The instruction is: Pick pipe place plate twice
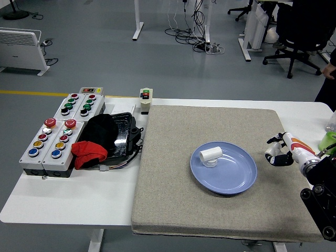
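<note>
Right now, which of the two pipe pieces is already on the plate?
The white pipe piece on the blue plate's left side. The other one is in the right hand's fingers, off the plate's right edge.

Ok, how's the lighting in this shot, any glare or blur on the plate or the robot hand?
Head view: even, soft light, no harsh shadows; the plate shows only a faint sheen, and the pipe on it is sharp. Head view: the right robot hand at the right edge is small but not noticeably blurred.
</note>
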`<state>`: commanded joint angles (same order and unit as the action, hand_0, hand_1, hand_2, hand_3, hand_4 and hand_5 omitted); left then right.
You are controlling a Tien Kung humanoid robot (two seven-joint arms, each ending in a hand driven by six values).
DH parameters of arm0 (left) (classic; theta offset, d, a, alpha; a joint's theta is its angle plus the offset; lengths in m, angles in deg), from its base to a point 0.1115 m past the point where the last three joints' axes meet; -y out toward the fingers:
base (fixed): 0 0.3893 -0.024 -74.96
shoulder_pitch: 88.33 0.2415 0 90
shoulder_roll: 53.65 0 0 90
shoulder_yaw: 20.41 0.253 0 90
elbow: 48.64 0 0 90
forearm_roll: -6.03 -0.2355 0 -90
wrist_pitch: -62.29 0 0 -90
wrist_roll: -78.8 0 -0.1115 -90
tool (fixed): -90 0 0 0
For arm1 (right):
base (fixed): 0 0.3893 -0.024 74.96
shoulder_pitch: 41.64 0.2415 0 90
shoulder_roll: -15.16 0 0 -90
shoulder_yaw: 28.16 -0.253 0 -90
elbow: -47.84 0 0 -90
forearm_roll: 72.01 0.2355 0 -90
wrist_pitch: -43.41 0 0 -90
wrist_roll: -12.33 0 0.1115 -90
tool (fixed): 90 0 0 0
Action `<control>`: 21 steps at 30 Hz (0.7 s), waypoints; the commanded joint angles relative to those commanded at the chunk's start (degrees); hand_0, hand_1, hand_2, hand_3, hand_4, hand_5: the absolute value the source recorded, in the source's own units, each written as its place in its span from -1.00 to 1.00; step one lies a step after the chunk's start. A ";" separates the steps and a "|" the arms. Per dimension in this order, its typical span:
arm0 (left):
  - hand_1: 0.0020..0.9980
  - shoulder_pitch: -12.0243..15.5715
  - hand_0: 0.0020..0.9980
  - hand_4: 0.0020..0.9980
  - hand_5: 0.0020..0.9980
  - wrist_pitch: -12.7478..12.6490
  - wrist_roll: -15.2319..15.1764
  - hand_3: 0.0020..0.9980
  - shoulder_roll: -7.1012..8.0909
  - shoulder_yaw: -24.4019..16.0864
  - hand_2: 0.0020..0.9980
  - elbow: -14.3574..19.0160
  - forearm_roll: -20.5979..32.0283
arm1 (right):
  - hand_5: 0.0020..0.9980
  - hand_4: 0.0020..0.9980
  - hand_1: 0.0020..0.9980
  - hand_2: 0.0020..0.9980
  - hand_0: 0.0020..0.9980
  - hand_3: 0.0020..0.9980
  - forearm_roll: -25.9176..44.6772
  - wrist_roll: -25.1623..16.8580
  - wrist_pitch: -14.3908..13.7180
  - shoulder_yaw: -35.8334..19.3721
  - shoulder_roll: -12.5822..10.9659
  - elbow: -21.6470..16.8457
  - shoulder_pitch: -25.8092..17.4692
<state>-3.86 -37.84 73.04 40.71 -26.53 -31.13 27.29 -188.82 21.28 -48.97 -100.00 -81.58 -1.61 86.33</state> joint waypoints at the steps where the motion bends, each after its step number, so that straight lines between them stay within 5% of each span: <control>1: 0.37 0.01 0.39 -0.37 1.00 0.00 0.00 0.30 0.02 -0.04 0.42 0.00 -0.01 | -0.62 0.25 -0.36 -0.05 -0.61 0.16 0.77 0.37 0.22 0.90 -0.30 -1.72 -0.24; 3: 0.37 0.03 0.39 -0.37 1.00 0.00 0.00 0.30 0.04 -0.06 0.42 0.00 -0.01 | -0.53 0.34 -0.24 -0.04 -0.44 0.18 1.62 0.74 0.47 2.11 -0.58 -4.72 -0.47; 8: 0.37 0.07 0.39 -0.37 1.00 -0.01 0.02 0.30 0.02 -0.18 0.42 -0.01 -0.09 | -0.53 0.34 -0.24 -0.04 -0.44 0.18 4.16 4.54 5.23 8.58 -1.28 -12.86 -0.96; 9: 0.37 0.07 0.39 -0.37 1.00 -0.01 0.01 0.30 0.02 -0.29 0.42 -0.02 -0.10 | -0.50 0.36 0.60 0.99 0.59 0.81 5.05 6.44 7.35 10.58 -1.63 -14.61 -0.97; 13: 0.37 0.05 0.39 -0.37 1.00 -0.04 -0.06 0.30 0.04 -0.53 0.42 -0.03 -0.10 | -0.50 0.36 0.60 0.99 0.59 0.81 5.27 10.17 12.74 15.36 -1.94 -17.31 -0.69; 14: 0.37 0.04 0.39 -0.37 1.00 -0.05 -0.07 0.30 0.06 -0.58 0.42 -0.02 -0.16 | -0.50 0.36 0.60 0.99 0.59 0.81 4.83 10.54 13.12 15.90 -1.90 -17.51 -0.61; 15: 0.37 0.02 0.39 -0.37 1.00 -0.06 -0.07 0.30 0.08 -0.63 0.42 -0.01 -0.23 | -0.47 0.49 0.90 1.00 0.91 1.00 4.25 10.74 13.25 16.16 -1.84 -17.64 -0.55; 21: 0.37 -0.01 0.40 -0.37 1.00 -0.07 -0.10 0.30 0.12 -0.73 0.42 -0.02 -0.26 | -0.52 0.47 0.90 1.00 0.95 1.00 3.55 11.86 14.89 15.15 -1.96 -18.39 -0.57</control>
<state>-3.86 -37.90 72.95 40.83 -27.26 -31.15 27.03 -185.27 33.14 -34.08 -84.85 -83.54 -20.00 85.76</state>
